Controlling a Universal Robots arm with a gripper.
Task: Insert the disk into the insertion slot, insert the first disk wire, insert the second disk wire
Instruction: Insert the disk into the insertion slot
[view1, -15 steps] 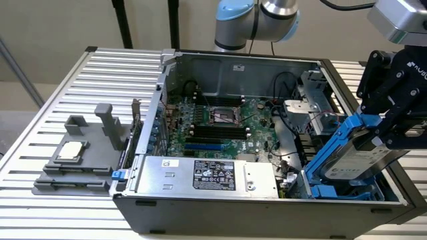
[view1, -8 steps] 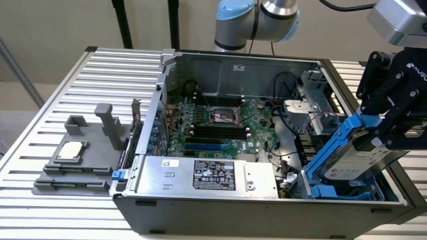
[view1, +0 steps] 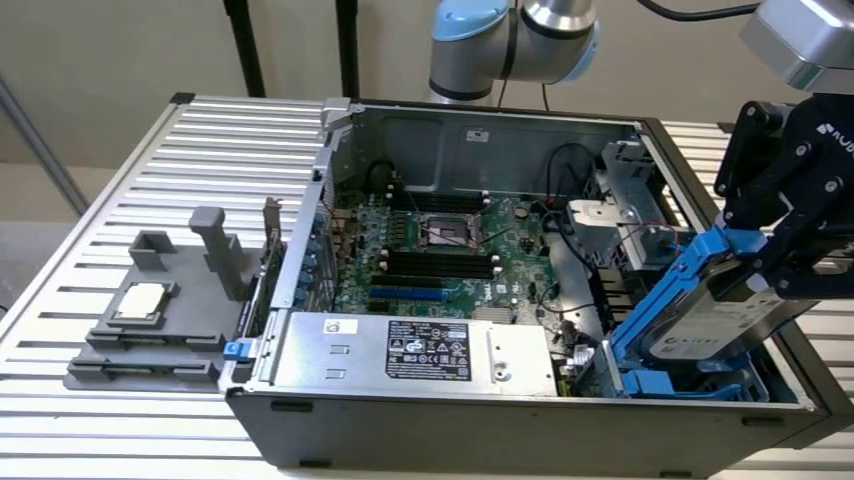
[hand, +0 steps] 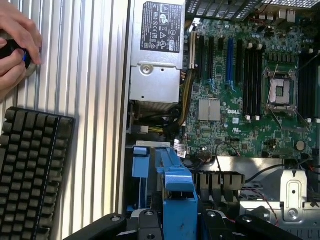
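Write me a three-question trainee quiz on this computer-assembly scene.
1. True or false: the disk lies fully seated in the insertion slot.
2. What does the gripper hold? A) the disk B) a memory stick C) a screwdriver
3. Fill in: in the wrist view, a black ____ lies on the table near a person's hand.
Key: 1 false, it is held tilted and not seated; 2 A; 3 keyboard.
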